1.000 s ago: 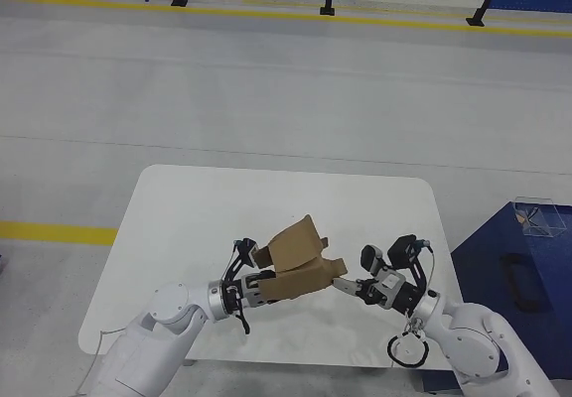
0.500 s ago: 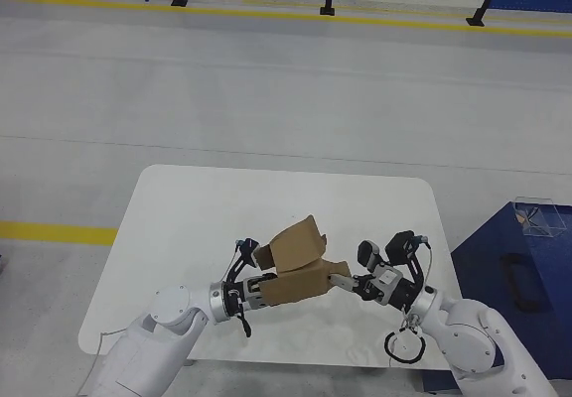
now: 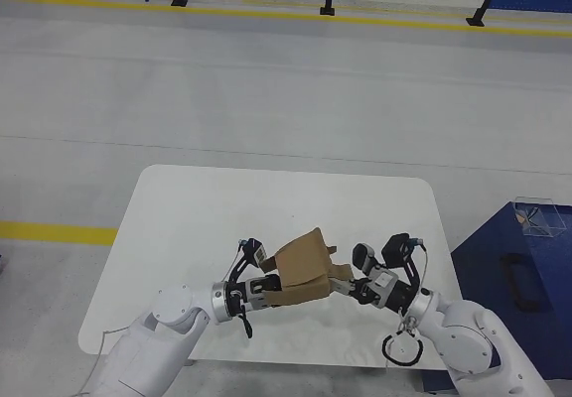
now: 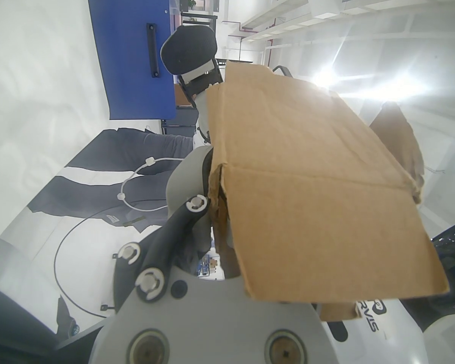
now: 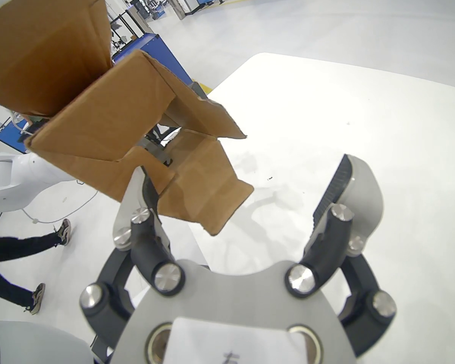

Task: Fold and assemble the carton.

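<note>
A brown carton [image 3: 303, 264], partly folded with loose flaps, hangs well above the white table [image 3: 207, 213] near its front edge. My left gripper [image 3: 264, 289] is shut on the carton's left end; in the left wrist view one finger [image 4: 192, 210] presses the cardboard edge and the carton [image 4: 307, 191] hides the other. My right gripper [image 3: 343, 285] is at the carton's right end. In the right wrist view this gripper [image 5: 242, 187] stands open, with a lower flap of the carton [image 5: 208, 191] lying against one finger [image 5: 142, 195] and reaching into the gap.
A blue cabinet [image 3: 524, 273] stands right of the table with a clear plastic box [image 3: 536, 214] on top. A cable loop [image 3: 402, 350] hangs under the right arm. The table's back and left parts are bare.
My right gripper has stayed at the carton's flaps. The carton has tilted and sunk a little in the left gripper.
</note>
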